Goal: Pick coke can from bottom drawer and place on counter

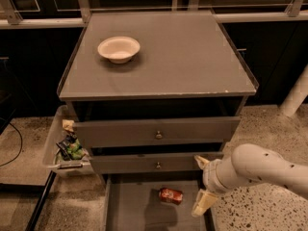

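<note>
Camera view: small red-orange metal coke can lies on its side in the open grey bottom drawer, twd the back. Pale two-finger gripper just R of can, fingers spread, holding nothing. Flat grey counter well above can.

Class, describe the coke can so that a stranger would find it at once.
Start at the grey cabinet; look down to its open bottom drawer. The coke can lies on its side on its floor, just beside the open pincer, the only red thing there.
</note>
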### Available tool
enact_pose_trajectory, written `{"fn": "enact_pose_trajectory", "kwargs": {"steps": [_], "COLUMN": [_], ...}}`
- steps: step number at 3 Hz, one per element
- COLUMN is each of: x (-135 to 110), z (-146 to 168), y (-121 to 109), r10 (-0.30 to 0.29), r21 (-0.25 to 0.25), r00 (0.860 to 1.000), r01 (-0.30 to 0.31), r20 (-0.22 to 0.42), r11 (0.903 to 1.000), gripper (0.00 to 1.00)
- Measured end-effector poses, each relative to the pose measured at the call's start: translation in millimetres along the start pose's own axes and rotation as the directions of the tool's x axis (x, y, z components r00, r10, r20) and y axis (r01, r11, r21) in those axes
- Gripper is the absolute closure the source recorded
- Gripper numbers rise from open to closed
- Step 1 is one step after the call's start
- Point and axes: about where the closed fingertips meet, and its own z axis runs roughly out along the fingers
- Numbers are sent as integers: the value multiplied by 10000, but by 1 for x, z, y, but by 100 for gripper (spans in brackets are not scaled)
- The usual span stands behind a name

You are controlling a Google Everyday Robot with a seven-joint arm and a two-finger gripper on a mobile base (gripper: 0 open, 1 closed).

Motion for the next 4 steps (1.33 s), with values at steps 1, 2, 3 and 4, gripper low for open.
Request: {"fn": "enact_pose_trajectory", "kwargs": {"steps": [1,2,3,4], "x": [77,77,83,96], "z": [27,27,50,86], "y": [-17,-17,-19,-33], "r10": [740,740,788,474], "r21": [-721,-722,-396,416], "r00": [9967,9967,9953,9900], "r01": [-715,-715,-766,-534], "r20": [326,326,562,1331], "r11": [9948,9948,9963,9977], "gripper": [0,0,0,0]}}
